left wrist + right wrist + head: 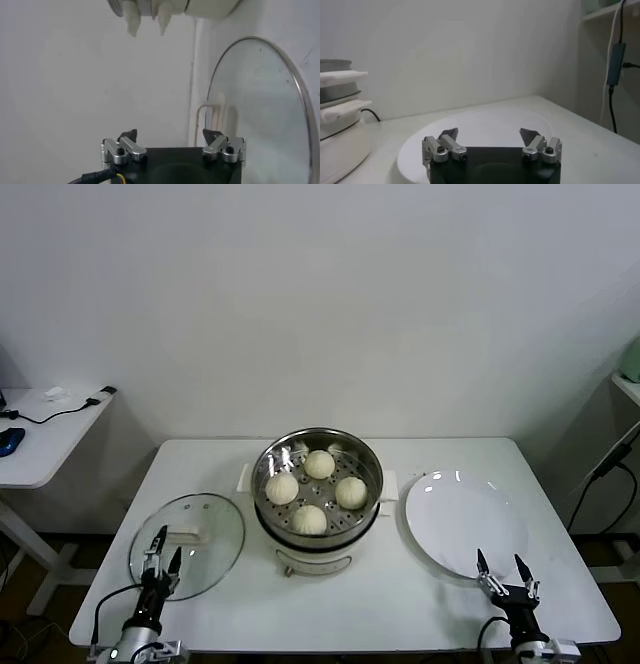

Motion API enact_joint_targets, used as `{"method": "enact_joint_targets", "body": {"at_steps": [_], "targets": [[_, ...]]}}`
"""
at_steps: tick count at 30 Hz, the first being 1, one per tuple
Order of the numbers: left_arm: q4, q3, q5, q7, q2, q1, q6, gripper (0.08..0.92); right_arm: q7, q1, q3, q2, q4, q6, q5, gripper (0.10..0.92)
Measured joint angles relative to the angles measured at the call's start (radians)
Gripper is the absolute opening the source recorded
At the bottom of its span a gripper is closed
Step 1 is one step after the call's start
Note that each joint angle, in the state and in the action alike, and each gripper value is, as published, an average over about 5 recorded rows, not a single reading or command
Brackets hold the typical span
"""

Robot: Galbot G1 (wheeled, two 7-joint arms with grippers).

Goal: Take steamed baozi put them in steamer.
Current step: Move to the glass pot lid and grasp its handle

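**Table stock: steamer loaded, both arms moving**

- Table [400, 604]: white, bearing everything listed.
- Steamer [317, 484]: set at centre.
- Plate [465, 524]: bare, laid at 3 o'clock of the steamer.
- Glass lid [190, 539]: laid flat at 8 o'clock of the steamer.
- Four buns [318, 464]: held inside, on the perforated tray.
- Left gripper [160, 564]: over the lid's near edge, spread wide, nothing held.
- Right gripper [505, 569]: at the plate's near rim, spread wide, nothing held.
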Motion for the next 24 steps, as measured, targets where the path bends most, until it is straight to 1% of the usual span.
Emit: {"method": "enact_joint_targets", "body": {"at_steps": [17,20,24], "targets": [[0.141,0.016,0.122,-0.008,-0.015,-0.148,0.037,0.823,-0.003,-0.043,0.029,0.016,0.034,0.003,0.008,0.823],[0.166,0.015,0.137,-0.013,-0.016,-0.161,0.040,0.796,-0.005,-0.048,0.030,0.020,0.038,0.005,0.008,0.823],[0.196,0.013,0.154,-0.024,-0.017,-0.173,0.042,0.688,-0.008,-0.054,0.031,0.024,0.042,0.008,0.007,0.823]]}}
